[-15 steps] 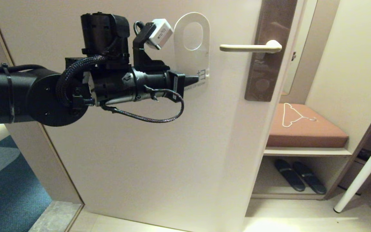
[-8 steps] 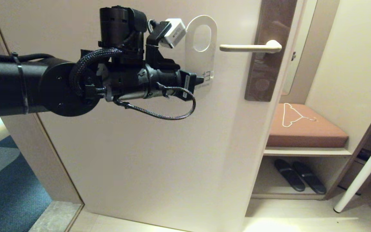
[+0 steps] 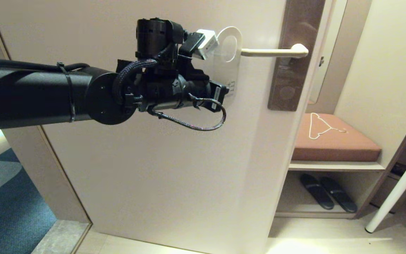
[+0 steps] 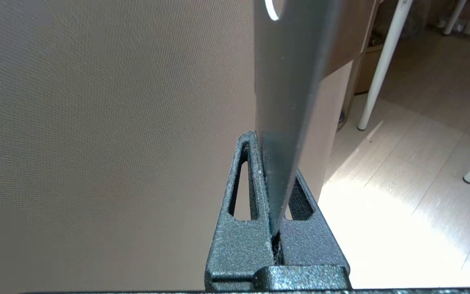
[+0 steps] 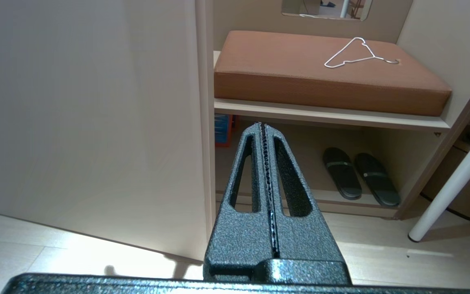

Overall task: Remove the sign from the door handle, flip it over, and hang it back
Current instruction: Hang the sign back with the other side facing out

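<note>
the left end effector (image 4: 273,179) pinches the sign (image 3: 228,60) by its lower edge, so its hole faces the door handle (image 3: 273,52) just beyond.

White sign (image 3: 228,60), cream door handle (image 3: 273,52), brown cushion (image 3: 333,141), black slippers (image 3: 328,197), blue patterned carpet (image 3: 9,197).

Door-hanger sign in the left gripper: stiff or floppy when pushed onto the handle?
The sign probably stays fairly stiff: pinched only at its lower end by the left gripper, it stands straight. It looks thin and light. Its surface looks smooth, so it may slip against the door handle.
</note>
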You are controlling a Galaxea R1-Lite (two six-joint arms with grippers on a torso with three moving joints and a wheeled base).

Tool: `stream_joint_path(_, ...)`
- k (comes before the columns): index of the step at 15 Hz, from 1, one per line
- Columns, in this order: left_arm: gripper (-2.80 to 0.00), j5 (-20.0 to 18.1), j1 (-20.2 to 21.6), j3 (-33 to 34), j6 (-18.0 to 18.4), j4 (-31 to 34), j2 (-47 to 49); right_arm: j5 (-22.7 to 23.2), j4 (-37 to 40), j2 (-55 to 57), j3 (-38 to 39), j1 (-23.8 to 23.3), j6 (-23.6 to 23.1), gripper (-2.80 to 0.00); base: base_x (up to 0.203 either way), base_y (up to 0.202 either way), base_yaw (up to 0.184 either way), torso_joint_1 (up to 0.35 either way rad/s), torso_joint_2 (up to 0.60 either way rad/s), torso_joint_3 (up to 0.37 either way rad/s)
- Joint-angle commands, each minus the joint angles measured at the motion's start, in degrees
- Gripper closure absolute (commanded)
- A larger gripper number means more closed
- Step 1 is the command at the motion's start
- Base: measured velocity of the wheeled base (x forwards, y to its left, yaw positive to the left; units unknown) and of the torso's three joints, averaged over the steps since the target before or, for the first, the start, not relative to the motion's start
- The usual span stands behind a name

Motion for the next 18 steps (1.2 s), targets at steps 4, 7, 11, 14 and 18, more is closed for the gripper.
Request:
stream_joint_path(4,0.0,-0.06,-0.52,-4.3,0.14,1.68,2.84,0.02,0.0,-0.02,0.02,0.01,0.01,0.0,0.0,0.0,0.0,0.0,0.0,0.0)
stream_joint_path(7,0.0,-0.06,-1.25,-6.4,0.16,2.63,3.78,0.02,0.0,-0.02,0.02,-0.07,-0.08,0.0,0.0,0.0,0.0,0.0,0.0,0.0)
stream_joint_path(11,0.0,-0.06,-1.42,-8.74,0.16,4.2,4.97,0.02,0.06,-0.02,-0.05,-0.06,-0.07,0.0,0.0,0.0,0.0,0.0,0.0,0.0)
stream_joint_path(14,0.0,-0.06,-2.19,-9.49,0.16,4.29,5.81,0.02,0.0,-0.02,-0.06,0.01,-0.06,0.0,0.0,0.0,0.0,0.0,0.0,0.0)
stream_joint_path(18,0.0,-0.06,-2.83,-10.0,0.16,4.29,6.25,0.02,0.0,-0.02,0.01,-0.01,-0.01,0.0,0.0,0.0,0.0,0.0,0.0,0.0)
